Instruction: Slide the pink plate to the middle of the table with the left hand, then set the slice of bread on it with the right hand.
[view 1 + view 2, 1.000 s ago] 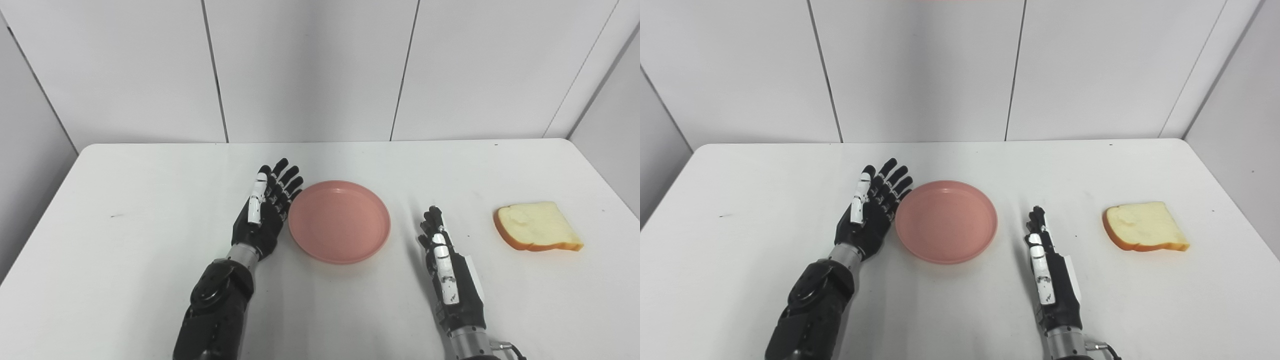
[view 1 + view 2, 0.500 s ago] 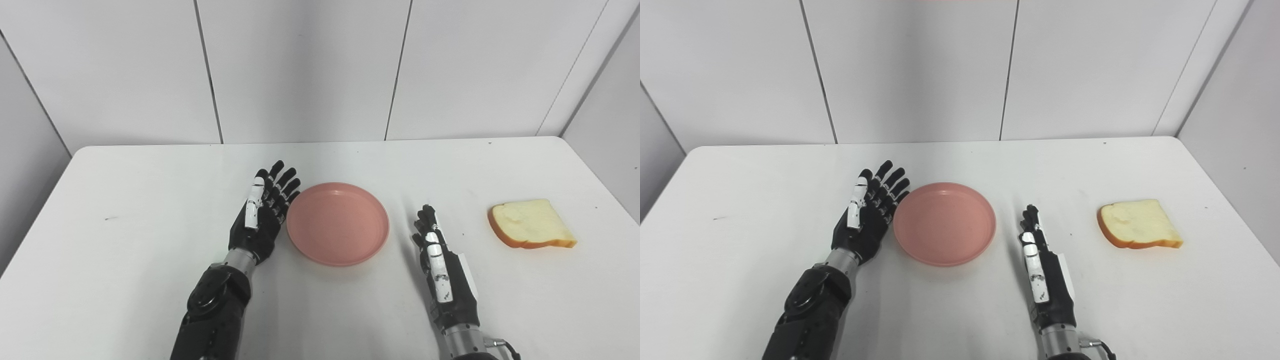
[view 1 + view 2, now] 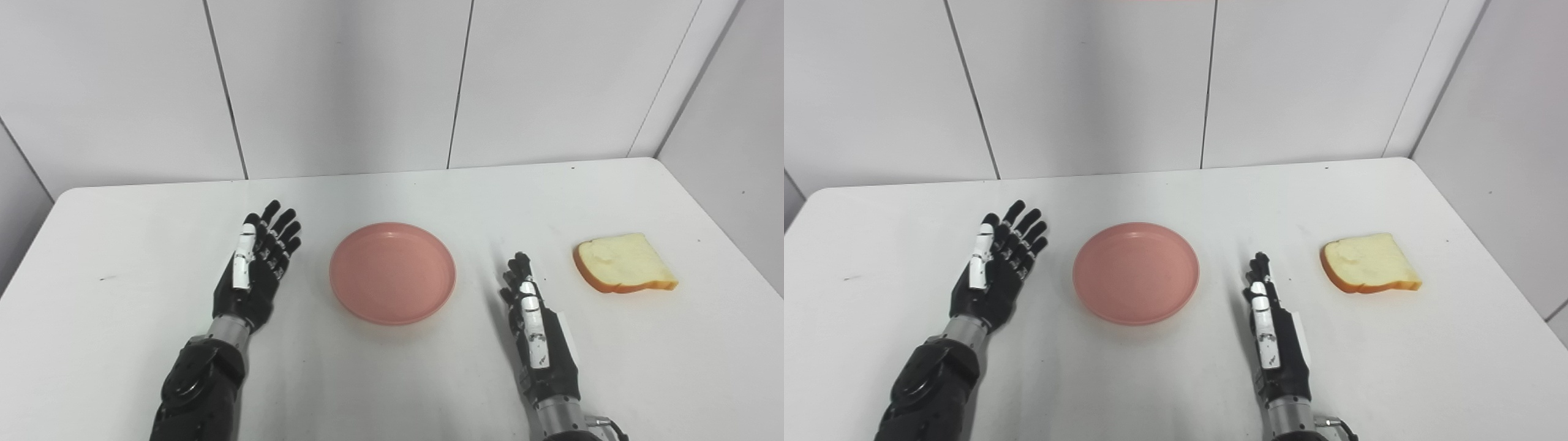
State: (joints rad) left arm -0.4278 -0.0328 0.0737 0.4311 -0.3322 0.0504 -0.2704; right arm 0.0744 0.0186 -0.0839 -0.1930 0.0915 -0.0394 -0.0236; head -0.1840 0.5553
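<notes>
The pink plate [image 3: 392, 272] lies empty near the middle of the white table [image 3: 122, 343]. My left hand [image 3: 257, 269] is open, fingers spread, to the left of the plate and apart from it. The slice of bread [image 3: 625, 263] lies flat at the right side of the table. My right hand [image 3: 533, 318] is open with straight fingers, held edge-on between the plate and the bread, touching neither. The plate [image 3: 1136, 272], the bread [image 3: 1369, 263], the left hand [image 3: 998, 266] and the right hand [image 3: 1271, 324] show the same way in the right eye view.
White wall panels [image 3: 343, 86] stand behind the table's far edge. The table's right edge [image 3: 729, 245] runs close to the bread. A small dark mark [image 3: 105, 278] lies on the table at the left.
My left hand has drawn back to the left, off the plate's rim, leaving a gap. The camera has shifted, so the whole scene sits further left. The plate and bread hold still, and the right hand has moved a little toward the bread.
</notes>
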